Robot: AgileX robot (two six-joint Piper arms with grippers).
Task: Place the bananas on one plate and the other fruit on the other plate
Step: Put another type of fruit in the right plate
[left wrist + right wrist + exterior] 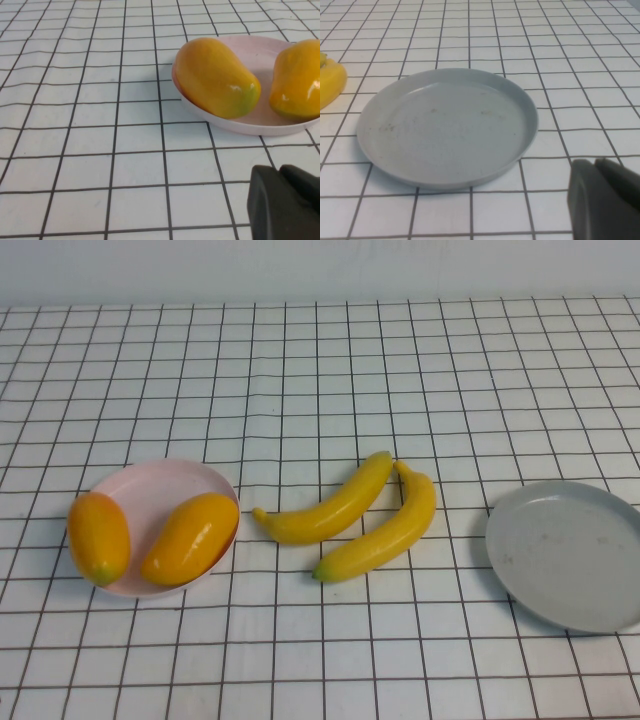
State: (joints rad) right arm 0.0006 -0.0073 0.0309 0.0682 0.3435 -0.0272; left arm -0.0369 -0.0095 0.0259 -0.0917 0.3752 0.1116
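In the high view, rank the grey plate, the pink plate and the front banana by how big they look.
1. grey plate, cut off at the picture's right edge
2. pink plate, partly covered by fruit
3. front banana

The plates look alike; that order is unsure.

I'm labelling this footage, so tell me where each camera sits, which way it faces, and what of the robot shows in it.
High view: raised on the robot's side, angled down at the checked tablecloth, pink plate, bananas and grey plate; no arm shows.
Left wrist view: low on the left arm, facing the pink plate and its two mango-like fruits; shut left gripper at a corner.
Right wrist view: low on the right arm, facing the bare grey plate; shut right gripper at a corner.
Shared: high and left wrist views both show the pink plate.
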